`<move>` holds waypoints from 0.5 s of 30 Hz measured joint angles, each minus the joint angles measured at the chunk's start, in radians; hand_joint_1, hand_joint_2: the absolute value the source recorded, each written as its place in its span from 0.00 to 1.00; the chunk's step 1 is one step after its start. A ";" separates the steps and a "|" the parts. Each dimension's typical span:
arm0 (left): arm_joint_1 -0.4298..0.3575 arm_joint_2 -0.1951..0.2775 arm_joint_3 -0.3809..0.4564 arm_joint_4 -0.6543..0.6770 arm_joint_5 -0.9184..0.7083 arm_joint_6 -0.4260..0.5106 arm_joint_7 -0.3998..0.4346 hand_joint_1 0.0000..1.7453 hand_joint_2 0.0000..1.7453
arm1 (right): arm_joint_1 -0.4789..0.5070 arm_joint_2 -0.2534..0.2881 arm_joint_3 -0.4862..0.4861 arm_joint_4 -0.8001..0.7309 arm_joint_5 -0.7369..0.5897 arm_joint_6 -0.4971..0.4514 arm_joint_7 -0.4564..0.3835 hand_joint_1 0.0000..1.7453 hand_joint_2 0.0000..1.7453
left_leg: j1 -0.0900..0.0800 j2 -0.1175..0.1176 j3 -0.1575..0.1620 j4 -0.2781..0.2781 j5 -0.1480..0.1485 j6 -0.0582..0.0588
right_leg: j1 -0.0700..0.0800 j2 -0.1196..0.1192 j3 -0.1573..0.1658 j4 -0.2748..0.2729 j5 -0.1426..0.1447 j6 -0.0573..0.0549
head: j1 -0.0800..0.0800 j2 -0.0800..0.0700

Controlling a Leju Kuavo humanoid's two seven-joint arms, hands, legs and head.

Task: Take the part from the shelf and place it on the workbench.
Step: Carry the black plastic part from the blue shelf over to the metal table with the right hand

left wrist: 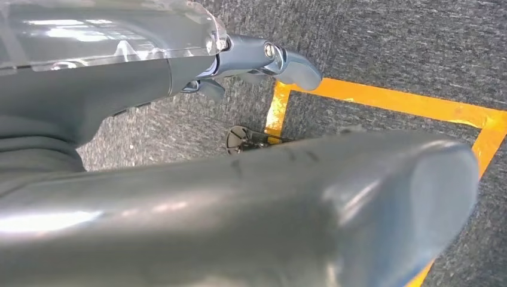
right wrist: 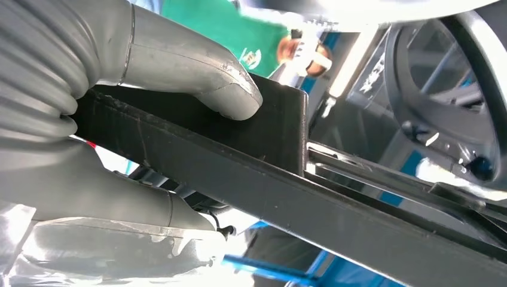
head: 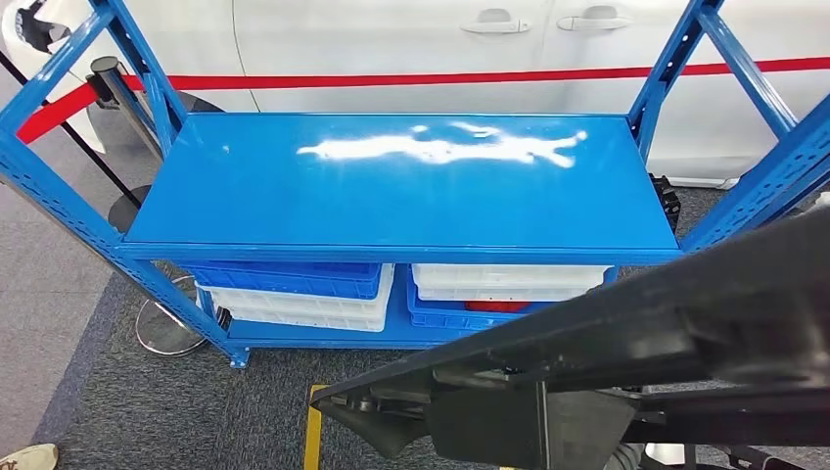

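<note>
one blue shelf unit (head: 401,186), two blue bins (head: 289,278) and two white bins (head: 509,279) under its top deck, one long black part (head: 626,333), two white car door handles (head: 496,22), one stanchion base (head: 166,328)

Right hand (right wrist: 119,119): gripped a long black part (right wrist: 287,197), thumb (right wrist: 203,72) pressed on its flat face. Behind: person in green shirt (right wrist: 239,30), blurred.

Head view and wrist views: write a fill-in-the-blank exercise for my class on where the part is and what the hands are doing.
1. The long black part is held by the robot's ____ hand.
2. The top of the blue shelf is ____.
3. The left hand hangs over grey carpet marked with ____ tape.
4. Under the shelf top sit blue and ____ bins.

Missing words: right; bare; yellow; white
</note>
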 joint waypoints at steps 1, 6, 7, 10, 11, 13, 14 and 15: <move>0.000 0.001 -0.001 0.000 -0.004 0.001 -0.001 0.00 0.00 | 0.003 0.000 -0.001 -0.001 0.002 0.013 0.000 0.98 1.00 | -0.001 -0.001 -0.003 0.001 0.008 -0.007 | 0.004 0.001 0.005 -0.015 -0.006 -0.008 | 0.000 0.000; 0.002 0.001 -0.007 0.000 -0.020 0.004 -0.004 0.00 0.00 | 0.013 0.001 -0.018 -0.002 0.011 0.053 0.000 0.98 1.00 | 0.007 -0.003 -0.047 0.103 -0.108 -0.029 | 0.007 -0.007 -0.048 -0.016 0.043 -0.060 | -0.001 0.000; 0.002 0.002 -0.008 0.000 -0.024 0.004 -0.004 0.00 0.00 | 0.016 0.002 -0.021 -0.002 0.014 0.053 0.000 0.98 1.00 | 0.007 -0.003 -0.061 0.164 -0.159 -0.031 | 0.010 -0.007 -0.062 -0.016 0.054 -0.064 | -0.001 0.000; -0.001 0.009 -0.014 0.000 -0.038 0.001 -0.005 0.00 0.00 | 0.026 0.002 -0.027 -0.008 0.025 0.043 0.000 0.98 1.00 | 0.006 -0.003 -0.054 0.284 -0.174 -0.029 | 0.021 -0.008 -0.111 -0.009 0.086 -0.067 | -0.001 0.000; -0.003 0.012 -0.014 0.000 -0.040 0.000 -0.005 0.00 0.00 | 0.029 0.002 -0.028 -0.011 0.026 0.036 0.000 0.98 1.00 | 0.005 -0.003 -0.023 0.268 -0.144 -0.024 | 0.025 -0.009 -0.128 -0.006 0.097 -0.068 | -0.001 0.000; -0.006 0.020 -0.015 0.000 -0.040 0.001 -0.005 0.00 0.00 | 0.030 0.002 -0.027 -0.019 0.025 0.025 0.000 0.98 1.00 | -0.003 -0.003 0.084 0.139 -0.112 -0.004 | 0.030 -0.008 -0.150 0.000 0.114 -0.066 | -0.001 0.000; -0.009 0.024 -0.015 0.000 -0.040 0.002 -0.005 0.00 0.00 | 0.030 0.002 -0.026 -0.022 0.024 0.021 0.000 0.98 1.00 | -0.008 -0.003 0.140 0.059 -0.120 0.004 | 0.031 -0.009 -0.156 0.001 0.122 -0.063 | -0.001 0.000; -0.011 0.026 -0.015 -0.001 -0.040 0.003 -0.006 0.00 0.00 | 0.029 0.003 -0.025 -0.024 0.022 0.019 0.000 0.98 1.00 | -0.013 -0.003 0.180 -0.003 -0.134 0.010 | 0.031 -0.010 -0.158 0.001 0.130 -0.058 | -0.001 0.000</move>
